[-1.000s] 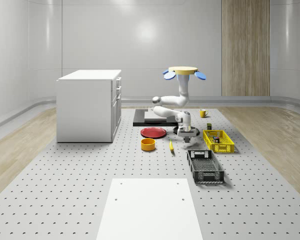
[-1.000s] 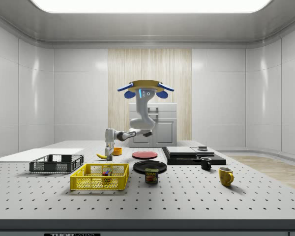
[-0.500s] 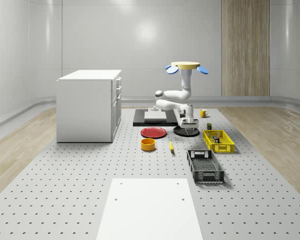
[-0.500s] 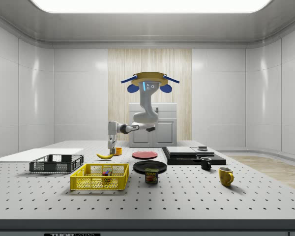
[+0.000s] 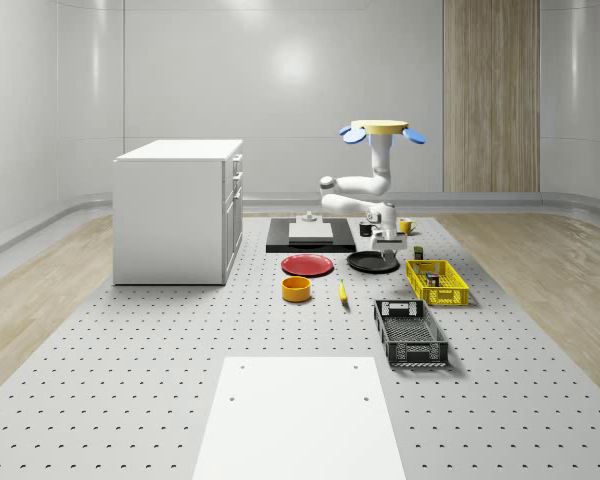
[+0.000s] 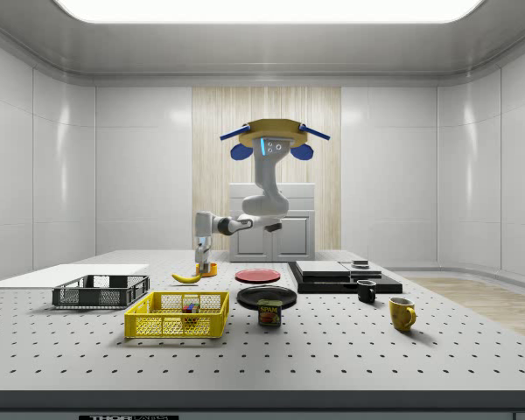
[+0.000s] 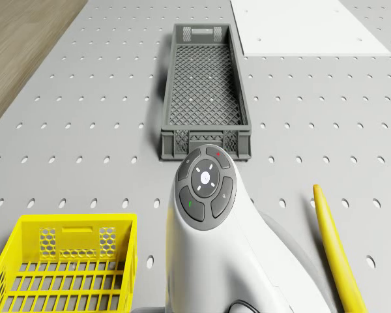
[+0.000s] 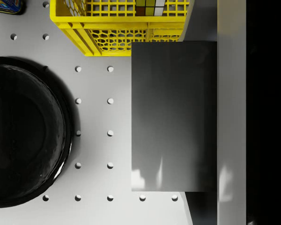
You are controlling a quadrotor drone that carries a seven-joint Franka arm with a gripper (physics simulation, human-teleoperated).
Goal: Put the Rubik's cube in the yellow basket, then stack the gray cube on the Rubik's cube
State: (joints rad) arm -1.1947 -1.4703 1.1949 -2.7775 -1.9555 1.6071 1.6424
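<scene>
Drone [image 6: 275, 140] hovering above the table [image 6: 332, 350], pincer [image 6: 203, 264] hanging behind yellow basket [image 6: 177, 314], Rubik's cube [image 6: 190, 307] inside

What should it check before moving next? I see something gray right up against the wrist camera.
1. Rubik's cube in basket: ok.
2. Gray cube held in gripper: ok, it looks clamped against a finger.
3. Gripper above the basket: not ok; it hangs by the black plate, short of the basket.
4. Drone hovering over the table: ok.
5. Grip square and firm: cannot tell.
</scene>
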